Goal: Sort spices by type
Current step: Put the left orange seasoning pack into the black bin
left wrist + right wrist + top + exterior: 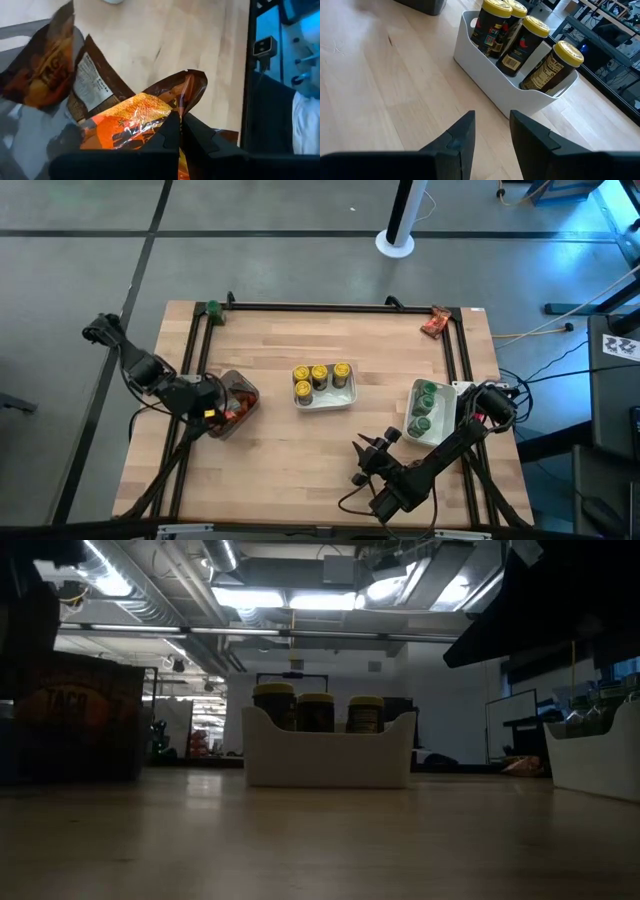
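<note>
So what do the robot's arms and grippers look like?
Two thin dark arms with black cables running along them. The right gripper ends in two flat, dark, wedge-shaped fingers. The left gripper looks the same, dark and pointed.

front centre: bare table (300,460) | obstacles: middle tray (325,398); right tray (412,412); left bin (243,402)

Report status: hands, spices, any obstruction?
Left hand shut on orange packet over grey bin. Right hand open, empty, facing yellow-lid jars in white tray. Nothing in the way.
</note>
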### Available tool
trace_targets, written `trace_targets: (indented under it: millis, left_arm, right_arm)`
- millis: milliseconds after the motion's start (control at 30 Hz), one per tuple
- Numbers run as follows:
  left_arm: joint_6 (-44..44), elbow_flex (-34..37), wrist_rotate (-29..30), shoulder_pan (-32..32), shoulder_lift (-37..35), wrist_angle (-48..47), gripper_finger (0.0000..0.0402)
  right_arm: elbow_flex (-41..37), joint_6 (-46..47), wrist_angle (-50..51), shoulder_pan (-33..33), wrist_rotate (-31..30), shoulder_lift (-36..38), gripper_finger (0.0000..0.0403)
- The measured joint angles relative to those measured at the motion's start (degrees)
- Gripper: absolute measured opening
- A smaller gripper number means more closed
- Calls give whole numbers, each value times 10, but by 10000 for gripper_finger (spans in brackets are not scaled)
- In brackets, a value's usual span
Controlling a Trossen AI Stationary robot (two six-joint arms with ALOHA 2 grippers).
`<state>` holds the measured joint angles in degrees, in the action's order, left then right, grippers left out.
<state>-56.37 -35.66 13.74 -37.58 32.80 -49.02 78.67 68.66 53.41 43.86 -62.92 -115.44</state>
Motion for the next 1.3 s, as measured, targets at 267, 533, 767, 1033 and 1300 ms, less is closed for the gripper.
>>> trace_targets:
  millis: [267, 533, 767, 1033, 1300]
  left_arm:
    - [-21, 75, 6, -15, -28, 88, 0]
    - [-37, 108, 6, -16, -37, 87, 0]
    - [-54, 109, 6, -16, -37, 71, 0]
    - [-65, 109, 6, -16, -35, 72, 25]
    - [-58, 97, 0, -16, -39, 71, 99]
  right_arm:
    - [0, 0, -3, 0, 0, 0, 121]
    - [0, -1, -5, 0, 0, 0, 121]
    - [0, -1, -7, 0, 0, 0, 121]
    - [0, -2, -9, 0, 0, 0, 121]
    - [0, -2, -9, 0, 0, 0, 121]
